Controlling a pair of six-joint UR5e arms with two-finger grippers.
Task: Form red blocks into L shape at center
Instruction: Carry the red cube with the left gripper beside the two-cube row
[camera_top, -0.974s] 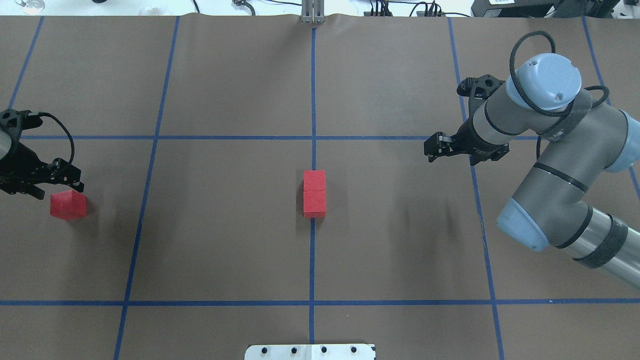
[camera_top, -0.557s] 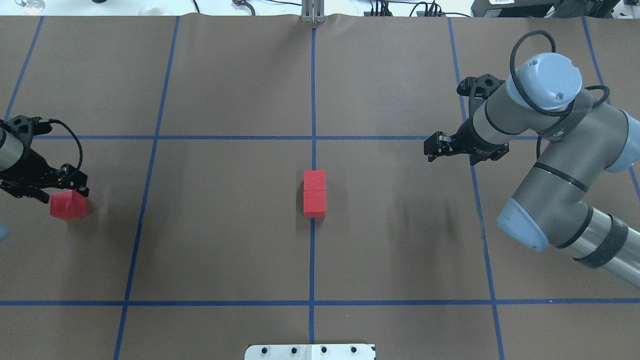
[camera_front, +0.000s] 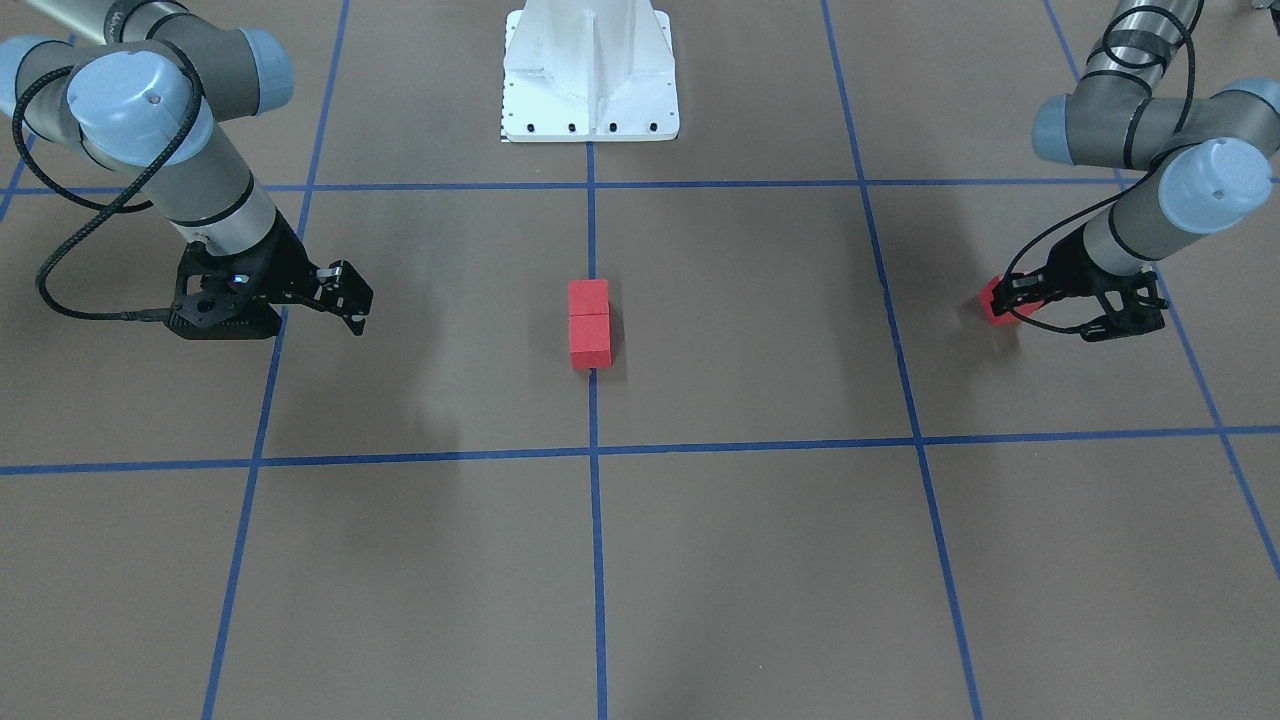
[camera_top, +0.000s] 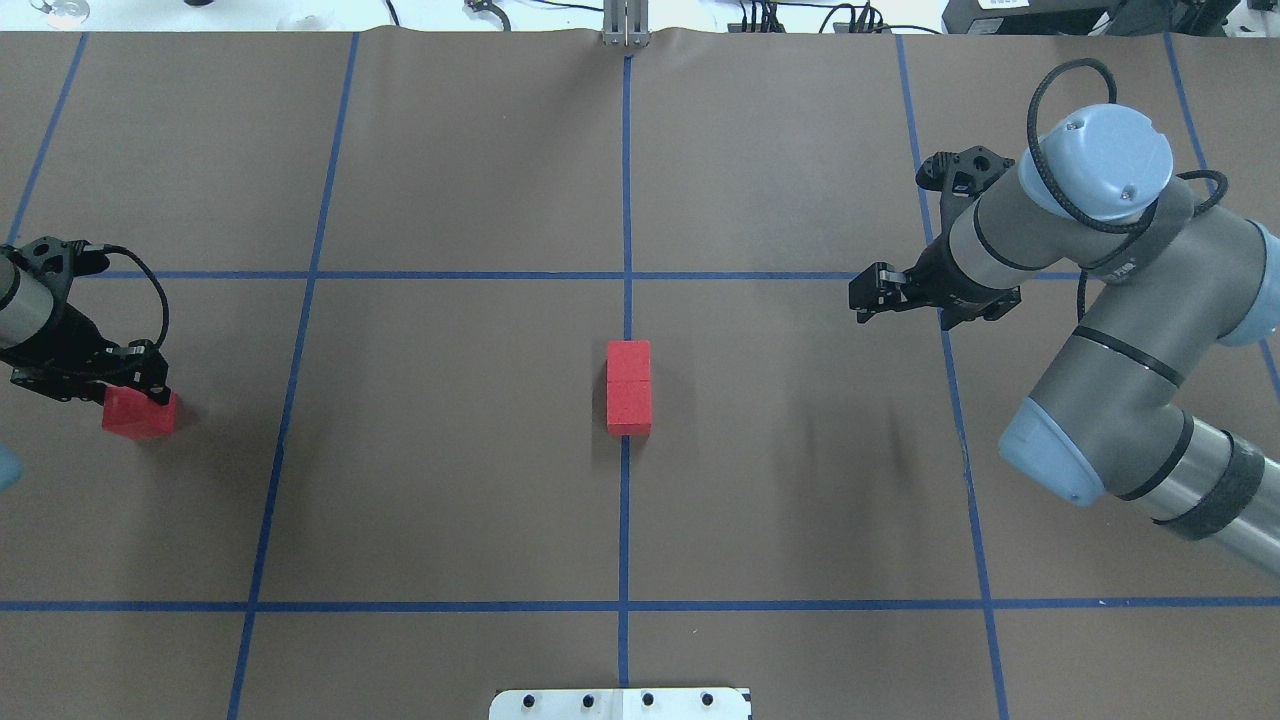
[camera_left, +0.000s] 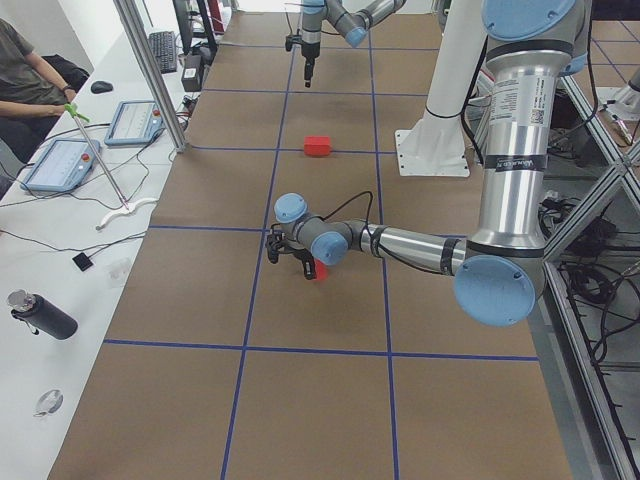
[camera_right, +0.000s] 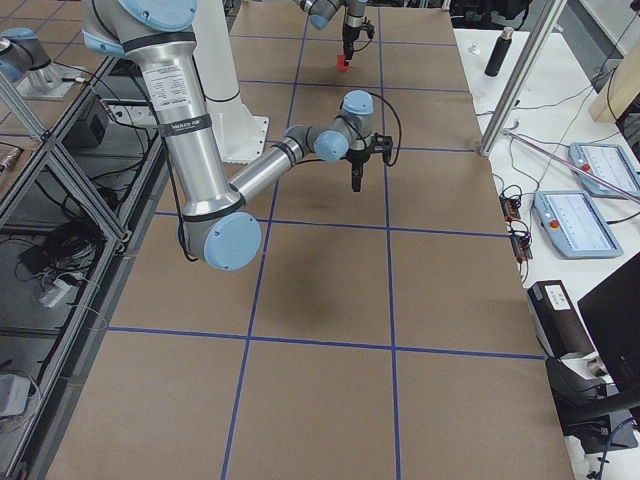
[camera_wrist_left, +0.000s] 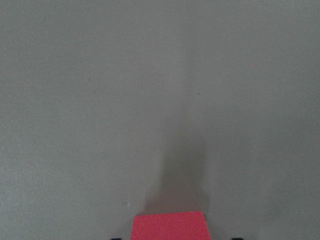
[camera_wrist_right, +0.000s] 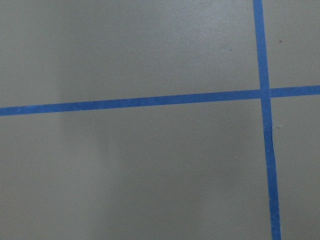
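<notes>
1. Three red blocks (camera_top: 628, 362) (camera_top: 628, 410) (camera_top: 140, 420);
2. Two robot arms (camera_front: 200, 170) (camera_front: 1150, 220);
3. Two claws: left claw (camera_top: 125, 395), right claw (camera_top: 866, 305);
4. One bench (camera_top: 450, 480);
5. One white base plate (camera_front: 590, 90);
6. One operator (camera_left: 25, 70); two tablets (camera_left: 62, 163) (camera_left: 132, 120).

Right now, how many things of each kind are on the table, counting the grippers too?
Paired red blocks at the center: 2
Lone red block at the left gripper: 1
Robot grippers, the left gripper and the right gripper: 2
Total: 5
</notes>
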